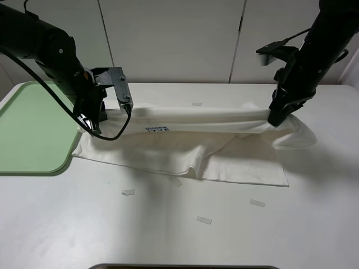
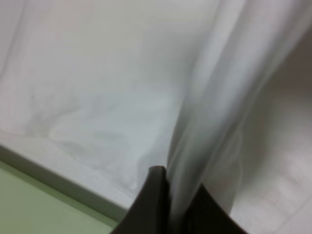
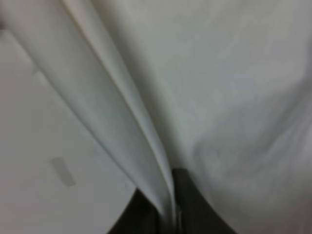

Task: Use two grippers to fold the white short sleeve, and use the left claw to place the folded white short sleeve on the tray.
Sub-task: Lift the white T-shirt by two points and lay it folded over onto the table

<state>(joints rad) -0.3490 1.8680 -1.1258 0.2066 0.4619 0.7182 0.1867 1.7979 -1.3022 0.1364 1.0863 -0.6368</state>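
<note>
Left wrist view: the left gripper [image 2: 176, 207] is clenched on a bunched fold of the white short sleeve [image 2: 112, 87], the cloth rising in a taut pleat from between its dark fingers [image 2: 153, 195], with a pale green corner of the tray [image 2: 39, 207] just beside the garment's edge. In the right wrist view the right gripper [image 3: 170, 214] is likewise pinched onto a folded edge of the same cloth, and a small tape scrap [image 3: 63, 171] lies on the bare worktop [image 3: 29, 146] near it. From the exterior high camera, the two grippers hold opposite ends of the garment, the left one at the end next to the tray and the right one at the far end, so a long ridge of fabric is stretched between them, lifted slightly, while the remainder lies flat on the worktop toward the camera. The left arm slants down from the upper left corner, a grey bracket [image 1: 115, 84] at its wrist and a black cable [image 1: 112, 136] looping below; the right arm drops steeply from the upper right. A small blue print [image 1: 157, 128] sits on the raised fold, too small to read.
</note>
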